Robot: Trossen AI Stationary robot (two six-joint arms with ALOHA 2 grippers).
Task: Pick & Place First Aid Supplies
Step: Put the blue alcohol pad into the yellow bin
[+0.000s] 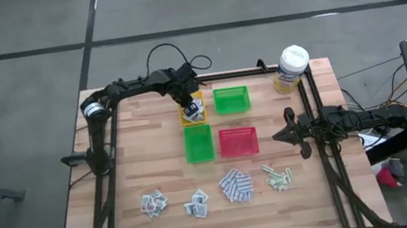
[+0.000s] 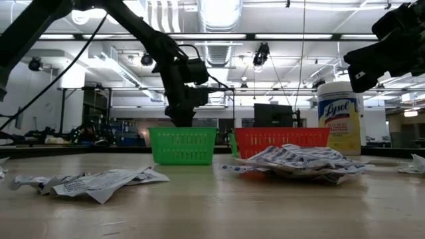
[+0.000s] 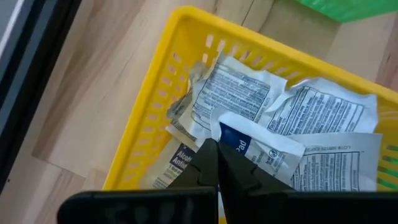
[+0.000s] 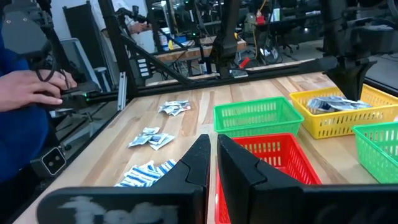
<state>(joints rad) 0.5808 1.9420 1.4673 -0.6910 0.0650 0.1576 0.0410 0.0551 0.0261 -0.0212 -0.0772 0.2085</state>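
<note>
A: We see the left gripper (image 3: 217,163) low over the yellow tray (image 3: 163,99) near the far edge of the surface, its fingers pressed together. A white sachet (image 3: 261,146) lies right at the tips, but we cannot tell if a corner of it is pinched.

B: The right gripper (image 4: 211,158) waits near the right edge of the surface, beside the red tray (image 1: 238,141), its fingers almost together and holding nothing.

A: The other supplies lie in four small heaps along the near edge: grey sachets (image 1: 153,203), a second small heap (image 1: 197,203), blue-and-white pads (image 1: 236,184) and green strips (image 1: 278,176).

B: What can go wrong, in our opinion?

A: If the sachet sticks to the closed fingers, it may rise with the arm and fall outside the tray. Also the tips are down at the top of the packets, so a sideways move could catch the tray wall and drag the tray toward the green tray (image 1: 231,99) next to it.
</note>
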